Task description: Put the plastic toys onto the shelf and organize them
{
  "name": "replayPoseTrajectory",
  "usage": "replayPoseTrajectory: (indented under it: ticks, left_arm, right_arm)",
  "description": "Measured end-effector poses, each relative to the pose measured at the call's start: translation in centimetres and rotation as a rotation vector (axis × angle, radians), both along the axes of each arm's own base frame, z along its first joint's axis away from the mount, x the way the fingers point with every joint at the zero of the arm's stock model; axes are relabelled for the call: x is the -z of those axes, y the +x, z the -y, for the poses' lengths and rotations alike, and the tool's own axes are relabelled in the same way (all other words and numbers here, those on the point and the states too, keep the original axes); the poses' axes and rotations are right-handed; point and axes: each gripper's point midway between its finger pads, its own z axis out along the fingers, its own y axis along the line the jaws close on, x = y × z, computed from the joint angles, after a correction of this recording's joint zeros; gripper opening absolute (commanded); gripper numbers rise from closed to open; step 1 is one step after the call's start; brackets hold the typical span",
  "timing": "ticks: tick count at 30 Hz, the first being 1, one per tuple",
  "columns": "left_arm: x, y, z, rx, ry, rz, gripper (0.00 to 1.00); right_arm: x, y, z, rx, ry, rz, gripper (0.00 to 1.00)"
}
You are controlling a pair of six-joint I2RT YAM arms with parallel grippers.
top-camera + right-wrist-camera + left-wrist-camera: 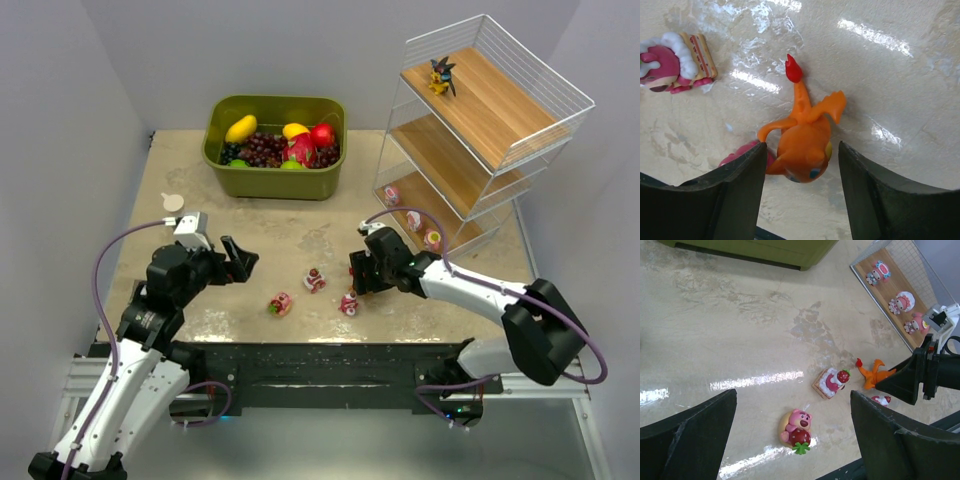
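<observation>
The orange creature point(805, 145) lies on the table between my right gripper's point(800, 192) open fingers, with gaps on both sides. In the top view that gripper point(357, 276) hides it. A pink toy point(740, 152) peeks from behind its left finger. A cake toy point(314, 280), a pink bear with strawberry point(281, 303) and a small pink toy point(349, 303) lie on the table. My left gripper point(240, 262) is open and empty, and the bear point(796, 427) lies below its fingers. The shelf point(480, 130) holds a dark spiky creature point(441, 75) on top and three pink toys point(414, 220) on the bottom tier.
An olive-green bin point(275, 178) of fruit stands at the back centre. A small white disc point(173, 202) lies at the left. The shelf stands at the back right, behind the right arm.
</observation>
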Motion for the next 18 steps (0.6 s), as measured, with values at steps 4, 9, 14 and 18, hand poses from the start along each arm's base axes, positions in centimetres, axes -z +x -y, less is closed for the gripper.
replayPoseTrajectory:
  ticks: [4, 9, 14, 18]
  left_arm:
    - [0.0, 0.0, 0.0, 0.0, 0.0, 0.0, 1.0]
    - [0.0, 0.0, 0.0, 0.0, 0.0, 0.0, 1.0]
    - [0.0, 0.0, 0.0, 0.0, 0.0, -0.001, 1.0]
    - [0.2, 0.1, 0.0, 0.001, 0.003, -0.01, 1.0]
  right_arm:
    - [-0.4, 0.0, -0.5, 0.016, 0.044, 0.002, 0.46]
    - [-0.4, 0.4, -1.0, 0.037, 0.067, 0.006, 0.33]
    - [-0.4, 1.2, -1.5, 0.065, 0.085, 0.022, 0.26]
    - [-0.5, 2.2, -1.9, 0.088, 0.083, 0.039, 0.15]
